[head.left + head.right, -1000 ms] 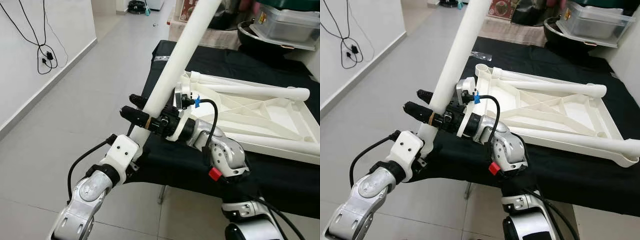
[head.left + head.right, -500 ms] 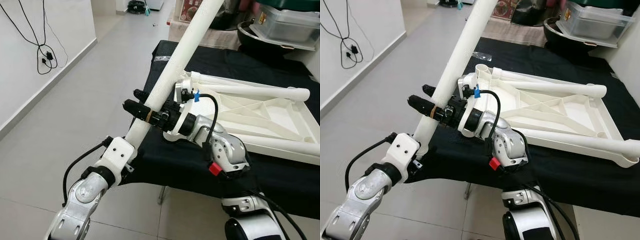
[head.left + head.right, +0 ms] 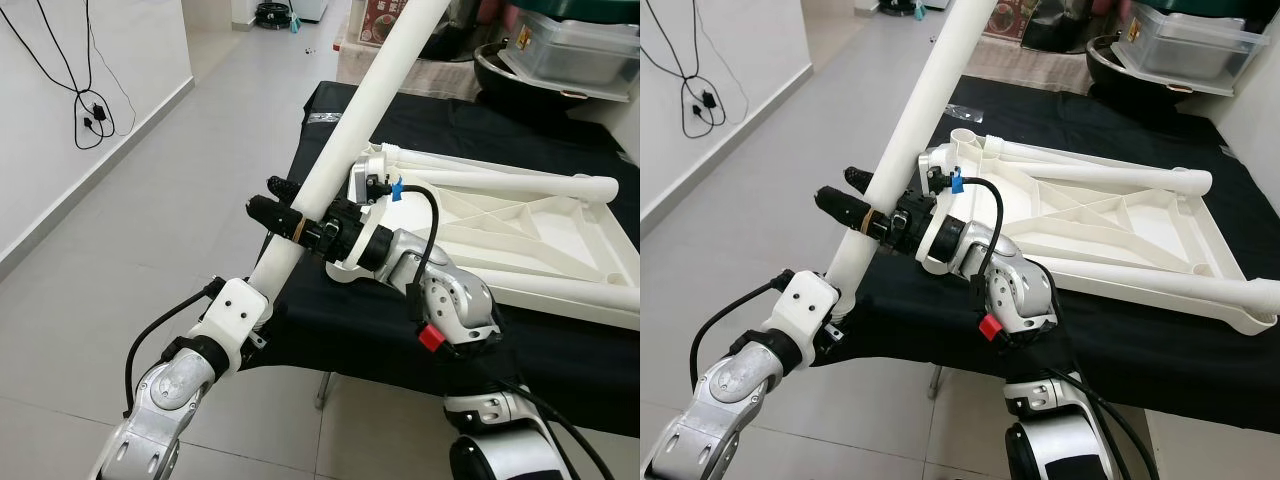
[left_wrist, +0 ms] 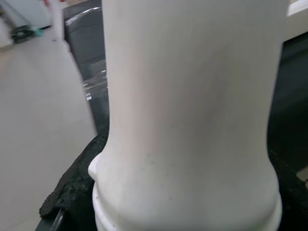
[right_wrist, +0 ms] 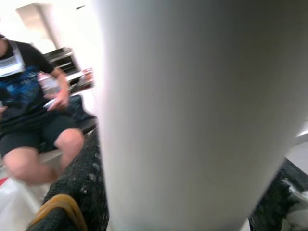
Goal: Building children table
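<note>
A long white table leg [image 3: 345, 140] slants up from low left to the top of the head views. My left gripper [image 3: 262, 288] is shut on its lower end; black pads [image 4: 72, 192] flank the leg in the left wrist view. Higher up, my right gripper [image 3: 268, 197] is shut around the same leg, black fingers [image 3: 272, 212] sticking out past it to the left. The white tabletop [image 3: 520, 240] lies upside down on the black-covered table [image 3: 330, 330], with other legs lying along its edges.
A clear plastic box [image 3: 575, 45] and a dark bowl [image 3: 500, 70] stand at the back right. A seated person [image 5: 29, 120] is visible in the right wrist view. Cables [image 3: 90, 110] hang on the left wall. Open grey floor [image 3: 150, 220] lies left of the table.
The right gripper has shifted slightly along the leg. The left wrist has slid a little down and to the left. The leg stays held by both.
</note>
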You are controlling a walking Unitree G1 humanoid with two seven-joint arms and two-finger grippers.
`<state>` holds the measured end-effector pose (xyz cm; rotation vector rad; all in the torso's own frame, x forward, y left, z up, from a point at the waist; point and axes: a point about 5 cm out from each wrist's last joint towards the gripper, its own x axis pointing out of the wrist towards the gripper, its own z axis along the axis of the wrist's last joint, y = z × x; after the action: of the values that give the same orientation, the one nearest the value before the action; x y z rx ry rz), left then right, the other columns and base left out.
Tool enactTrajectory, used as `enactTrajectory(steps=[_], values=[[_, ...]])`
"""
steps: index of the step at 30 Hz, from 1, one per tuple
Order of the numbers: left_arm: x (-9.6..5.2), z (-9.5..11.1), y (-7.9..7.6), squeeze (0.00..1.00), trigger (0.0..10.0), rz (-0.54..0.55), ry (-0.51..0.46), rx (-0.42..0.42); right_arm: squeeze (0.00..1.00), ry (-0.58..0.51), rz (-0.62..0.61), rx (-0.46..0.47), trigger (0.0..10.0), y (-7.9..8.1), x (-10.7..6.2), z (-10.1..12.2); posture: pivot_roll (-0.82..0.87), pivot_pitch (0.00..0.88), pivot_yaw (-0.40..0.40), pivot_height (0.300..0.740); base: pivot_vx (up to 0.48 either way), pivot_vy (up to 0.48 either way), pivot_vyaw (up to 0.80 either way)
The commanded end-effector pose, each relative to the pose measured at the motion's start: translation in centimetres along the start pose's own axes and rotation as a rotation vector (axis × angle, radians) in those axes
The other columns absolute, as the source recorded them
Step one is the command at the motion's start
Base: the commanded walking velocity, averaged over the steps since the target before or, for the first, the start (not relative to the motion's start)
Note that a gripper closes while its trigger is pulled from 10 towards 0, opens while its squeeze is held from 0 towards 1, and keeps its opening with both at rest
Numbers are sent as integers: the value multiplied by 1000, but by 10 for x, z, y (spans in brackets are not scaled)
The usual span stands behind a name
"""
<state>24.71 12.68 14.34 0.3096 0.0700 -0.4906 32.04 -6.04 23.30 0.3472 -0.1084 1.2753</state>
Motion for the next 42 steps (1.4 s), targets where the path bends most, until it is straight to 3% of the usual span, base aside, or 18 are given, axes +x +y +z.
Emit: enactTrajectory(steps=[1, 4, 6, 8, 10, 15, 19, 33, 42], values=[[-3, 5, -2, 0, 10000, -41, -22, -13, 0, 8, 28, 4, 10000, 3, -3, 0, 125, 63, -110, 740, 0, 0, 0], [-9, 6, -1, 0, 10000, -132, -30, -69, 0, 28, 75, 6, 10000, 4, -9, 1, 128, 62, -110, 740, 0, 0, 0], [-9, 6, -1, 0, 10000, -132, -30, -69, 0, 28, 75, 6, 10000, 4, -9, 1, 128, 62, -110, 740, 0, 0, 0], [-19, 7, -4, 0, 10000, -266, -29, -163, 0, 37, 121, 15, 10000, 4, -16, 5, 128, 61, -107, 740, 0, 0, 0], [-19, 7, -4, 0, 10000, -266, -29, -163, 0, 37, 121, 15, 10000, 4, -16, 5, 128, 61, -107, 740, 0, 0, 0], [-44, 2, -11, 0, 10000, -489, 24, -290, 0, 55, 211, 35, 10000, 2, -30, 14, 133, 64, -108, 740, 0, 0, 0], [-55, -4, -13, 0, 10000, -565, 66, -322, 0, 83, 264, 50, 10000, 5, -35, 15, 131, 65, -105, 740, 0, 0, 0], [-58, -7, -9, 0, 10000, -619, 102, -353, 0, 128, 385, 132, 10000, 20, -41, 9, 120, 70, -102, 740, 0, 0, 0], [-56, -5, -22, 0, 10000, -679, 88, -369, 0, 103, 411, 189, 10000, 30, -35, 1, 116, 71, -99, 740, 0, 0, 0]])
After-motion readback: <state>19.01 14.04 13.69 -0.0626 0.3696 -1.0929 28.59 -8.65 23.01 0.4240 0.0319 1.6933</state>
